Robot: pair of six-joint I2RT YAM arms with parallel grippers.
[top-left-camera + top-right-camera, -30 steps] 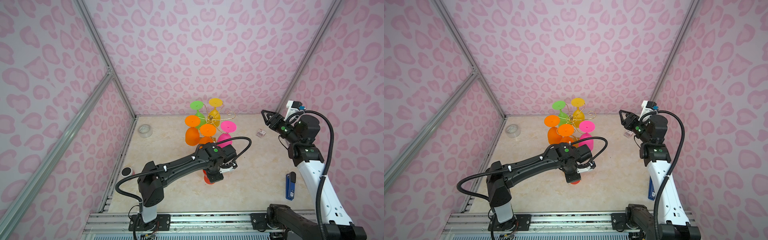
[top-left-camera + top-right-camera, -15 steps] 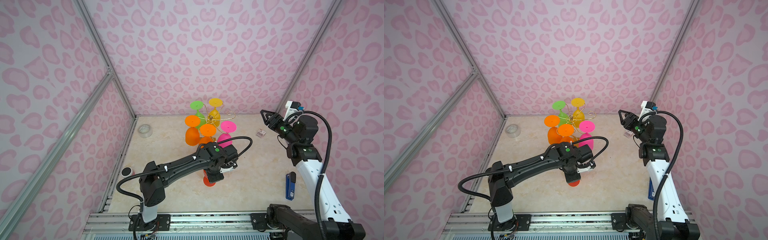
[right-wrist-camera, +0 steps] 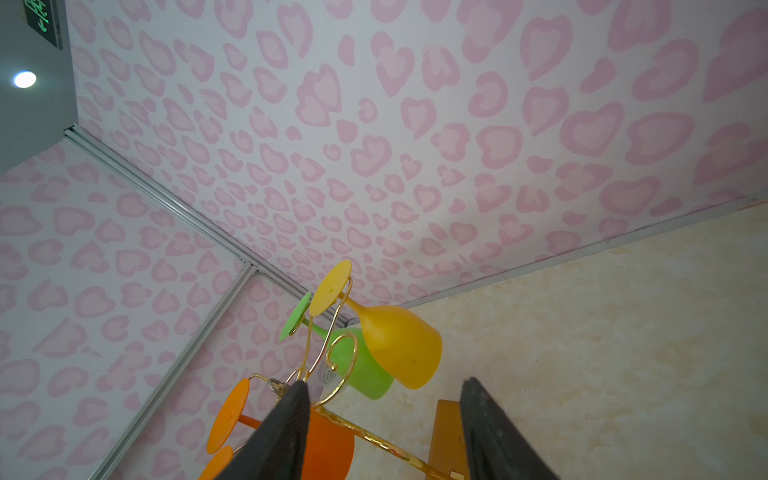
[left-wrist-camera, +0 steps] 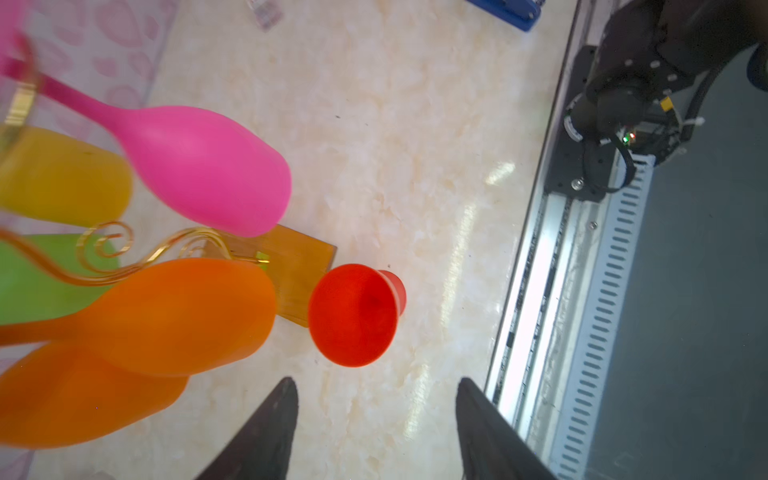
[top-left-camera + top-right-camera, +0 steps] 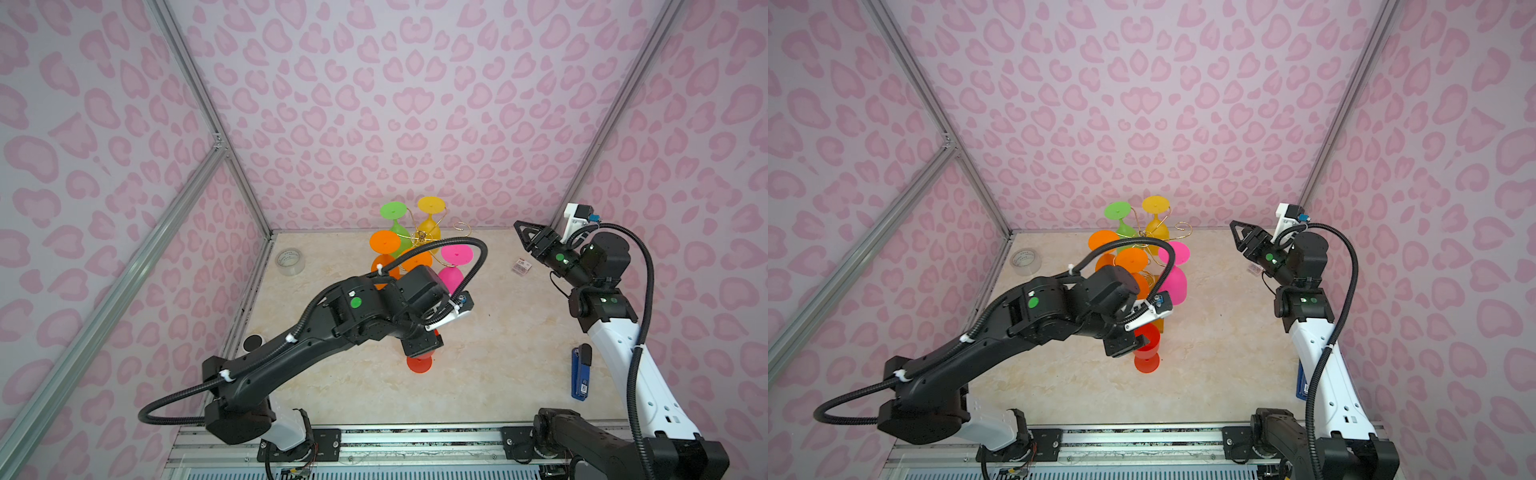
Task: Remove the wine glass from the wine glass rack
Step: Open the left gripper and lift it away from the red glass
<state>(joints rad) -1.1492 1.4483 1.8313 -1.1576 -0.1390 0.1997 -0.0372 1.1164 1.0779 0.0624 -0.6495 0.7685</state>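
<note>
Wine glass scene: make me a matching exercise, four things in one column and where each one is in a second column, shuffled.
1. red wine glass
2. pink wine glass
3. tape roll
4. blue tool

A. hanging upside down on the wine glass rack
B. right edge of the table
C. standing on the table, off the rack
D. table's back left corner

Pairs: 1-C, 2-A, 3-D, 4-B

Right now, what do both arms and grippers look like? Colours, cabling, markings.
Left arm and right arm: black links, white segment near the base. Each carries a black corrugated cable running outside, round green stickers on the joints, and a white wrist camera mount with a blue connector. White ties hold the left cable. Left gripper and right gripper: black, tapered pointed fingers.
</note>
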